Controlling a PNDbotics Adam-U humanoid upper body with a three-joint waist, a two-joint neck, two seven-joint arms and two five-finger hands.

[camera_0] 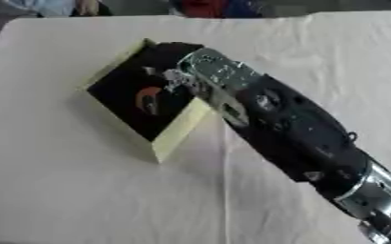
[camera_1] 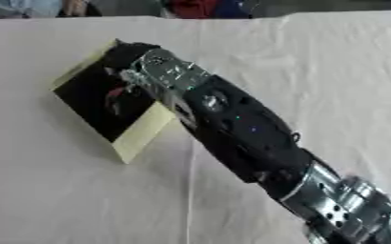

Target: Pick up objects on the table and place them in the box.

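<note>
A pale yellow box [camera_0: 179,131] with a dark inside lies askew on the white tablecloth, left of centre. My right arm [camera_0: 291,124] comes in from the lower right, and its hand [camera_0: 174,57] is down inside the box at the far end. A small orange curved thing [camera_0: 148,98] shows inside the box just below the hand. The silver hand stands out against the dark inside, but I cannot see whether it touches the orange thing. My left hand shows in neither view.
The white cloth [camera_0: 57,181] covers the whole table, with a crease [camera_0: 226,190] running toward the front below the box. People sit beyond the far edge [camera_0: 199,7].
</note>
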